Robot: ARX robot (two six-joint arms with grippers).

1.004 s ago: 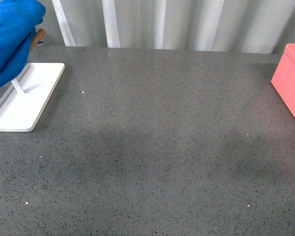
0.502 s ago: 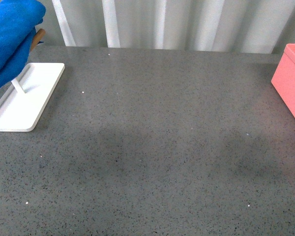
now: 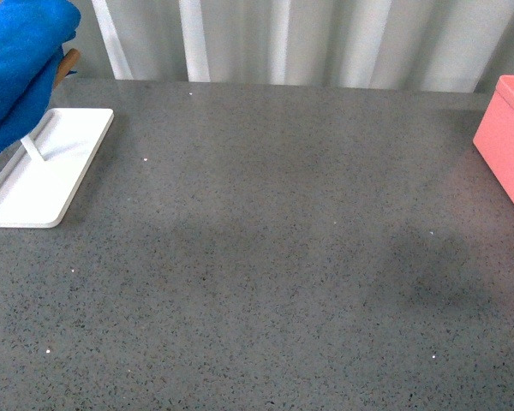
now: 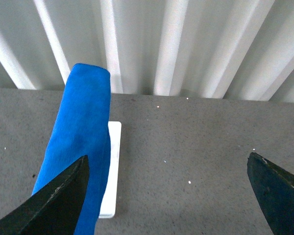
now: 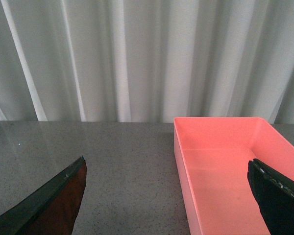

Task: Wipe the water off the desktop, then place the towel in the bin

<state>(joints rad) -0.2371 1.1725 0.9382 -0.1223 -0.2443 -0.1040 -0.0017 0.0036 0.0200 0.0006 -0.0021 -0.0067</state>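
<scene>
White pleated curtain closes off the far edge of the desk, a dark grey speckled slab filling the front view.

Item 1, at 10 o'clock on the desk: we log the towel, bright blue, draped in a long fold over a wooden bar whose end pokes out beside it. It hangs above the white tray, clear of the stone. A slim white post rises from the tray under the cloth.

Item 2, left hand: in its own wrist view both dark fingers are spread wide with nothing between them. The towel hangs ahead of it, outside the grasp.

Item 3, middle of the desk: bare stone with scattered white specks and two faintly darker patches, one toward 8 o'clock and one toward 4 o'clock. We cannot tell whether they are damp or shadow.

Item 4, right hand: fingers likewise spread wide, holding nothing.

Item 5, at 2 o'clock on the desk: the bin, salmon-pink and straight-walled, upright at the right edge and partly cropped in the front view. Its pink floor lies open to the right wrist camera, well apart from the towel.
</scene>
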